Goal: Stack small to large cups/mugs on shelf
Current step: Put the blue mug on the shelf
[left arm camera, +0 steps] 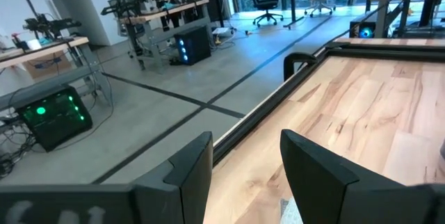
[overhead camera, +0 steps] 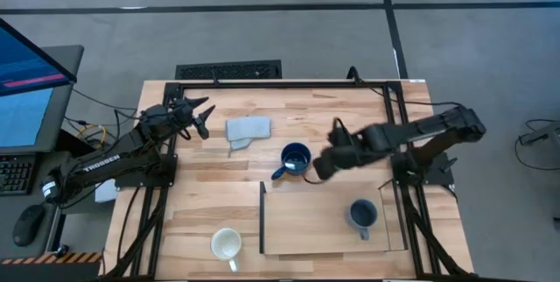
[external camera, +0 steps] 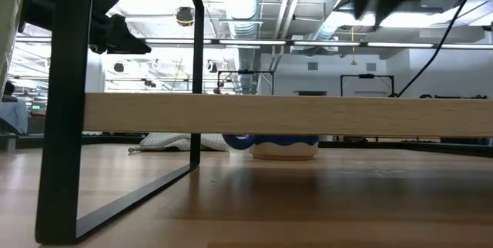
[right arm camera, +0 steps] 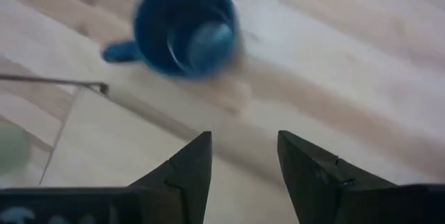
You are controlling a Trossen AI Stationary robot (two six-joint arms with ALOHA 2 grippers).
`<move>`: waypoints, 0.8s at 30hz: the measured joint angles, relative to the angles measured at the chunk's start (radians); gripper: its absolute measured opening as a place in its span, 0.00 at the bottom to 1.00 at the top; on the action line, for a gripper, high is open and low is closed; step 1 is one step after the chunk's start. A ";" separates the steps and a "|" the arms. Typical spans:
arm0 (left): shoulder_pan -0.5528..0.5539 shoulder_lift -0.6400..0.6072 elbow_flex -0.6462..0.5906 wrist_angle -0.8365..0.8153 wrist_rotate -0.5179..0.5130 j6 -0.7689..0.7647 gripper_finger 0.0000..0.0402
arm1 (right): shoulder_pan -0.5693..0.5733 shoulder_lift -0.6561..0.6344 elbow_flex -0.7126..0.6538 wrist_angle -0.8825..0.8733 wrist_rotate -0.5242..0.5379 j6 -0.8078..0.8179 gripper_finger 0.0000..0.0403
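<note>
The navy mug [overhead camera: 296, 158] stands upright on the slatted tabletop just past the shelf's far edge, handle toward the near-left; the right wrist view shows its open mouth [right arm camera: 184, 26]. My right gripper [overhead camera: 320, 166] hovers open just right of it, touching nothing [right arm camera: 240, 161]. The small grey-blue mug [overhead camera: 362, 215] stands on the shelf board [overhead camera: 315, 225]. The white mug [overhead camera: 226, 245] stands on the tabletop left of the shelf's dark upright strip [overhead camera: 262, 216]. My left gripper [overhead camera: 199, 114] waits open at the table's far-left [left arm camera: 243, 161].
A folded grey cloth [overhead camera: 248, 130] lies on the table's far-left part, between my left gripper and the navy mug. In the low view the shelf board [external camera: 285, 115] spans the picture on a dark frame leg [external camera: 62, 102]. A monitor and keyboard stand off the table's left.
</note>
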 joint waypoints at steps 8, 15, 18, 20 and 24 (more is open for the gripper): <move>0.000 0.000 0.000 -0.044 -0.001 0.000 0.41 | -0.222 0.096 0.001 0.155 -0.016 -0.433 0.46; 0.000 0.000 0.000 -0.048 -0.001 0.000 0.41 | -0.344 0.180 0.000 0.122 -0.069 -0.529 0.45; 0.000 0.000 0.000 -0.054 -0.002 0.000 0.41 | -0.369 0.216 0.000 0.121 -0.073 -0.532 0.45; 0.000 0.000 0.000 -0.060 -0.002 0.000 0.41 | -0.379 0.234 0.000 0.122 -0.082 -0.544 0.45; 0.000 0.000 0.000 -0.061 -0.002 0.000 0.41 | -0.387 0.277 0.000 0.141 -0.145 -0.561 0.46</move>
